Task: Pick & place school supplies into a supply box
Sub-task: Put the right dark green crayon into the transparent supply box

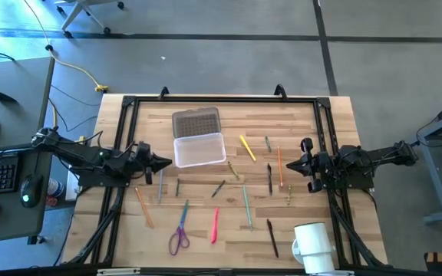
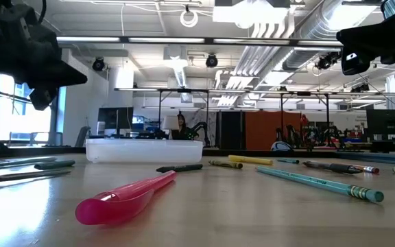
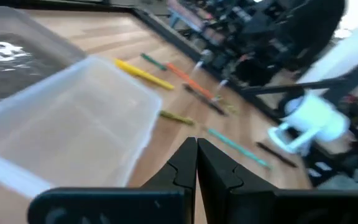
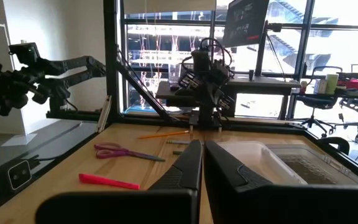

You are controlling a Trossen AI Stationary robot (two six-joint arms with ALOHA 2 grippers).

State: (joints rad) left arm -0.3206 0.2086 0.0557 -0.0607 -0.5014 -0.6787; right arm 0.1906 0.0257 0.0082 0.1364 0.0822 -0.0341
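The clear supply box (image 1: 199,149) stands at the table's far middle, with nothing seen inside it in the left wrist view (image 3: 73,130). School supplies lie flat on the wood around it: a yellow pen (image 1: 247,147), an orange pencil (image 1: 280,167), a green pencil (image 1: 246,205), black pens (image 1: 269,178), a pink pen (image 1: 215,226) and purple scissors (image 1: 179,234). My left gripper (image 1: 163,162) hovers shut just left of the box, above the table. My right gripper (image 1: 291,163) hovers shut at the right, beside the orange pencil. Neither gripper holds anything.
A flat grey textured rectangle (image 1: 196,121) lies just behind the box. A white mug (image 1: 313,245) stands at the near right corner. A black frame (image 1: 221,100) runs around the table's edges. A grey-blue pencil and a short dark green crayon lie between the left gripper and the scissors.
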